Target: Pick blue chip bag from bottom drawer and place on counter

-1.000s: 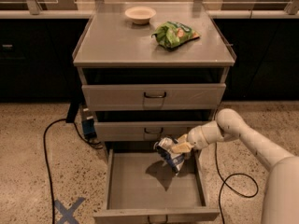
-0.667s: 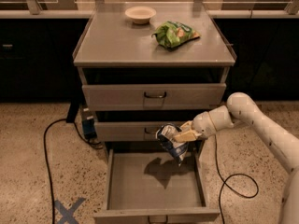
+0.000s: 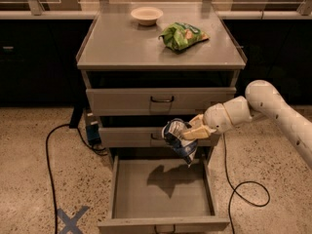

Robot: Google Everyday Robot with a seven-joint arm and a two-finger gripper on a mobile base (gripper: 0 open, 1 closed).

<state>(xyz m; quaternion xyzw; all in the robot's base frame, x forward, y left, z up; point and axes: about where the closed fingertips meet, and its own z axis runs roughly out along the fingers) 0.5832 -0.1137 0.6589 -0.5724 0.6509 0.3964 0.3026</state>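
While the bottom drawer [image 3: 131,199] stands pulled open, the blue chip bag [image 3: 178,141] hangs in the air above it — in front of the middle drawer [image 3: 126,136] — pinched at its right side by the gripper [image 3: 188,132], fingers closed on it. On the counter [image 3: 122,48] sit a bowl [image 3: 146,15] and, further right, a green snack bag [image 3: 183,35].

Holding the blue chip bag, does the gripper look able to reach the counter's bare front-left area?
Probably yes. The gripper, shut on the blue chip bag, hangs over the bottom drawer; the counter's front-left is bare, with the green bag and bowl farther back.
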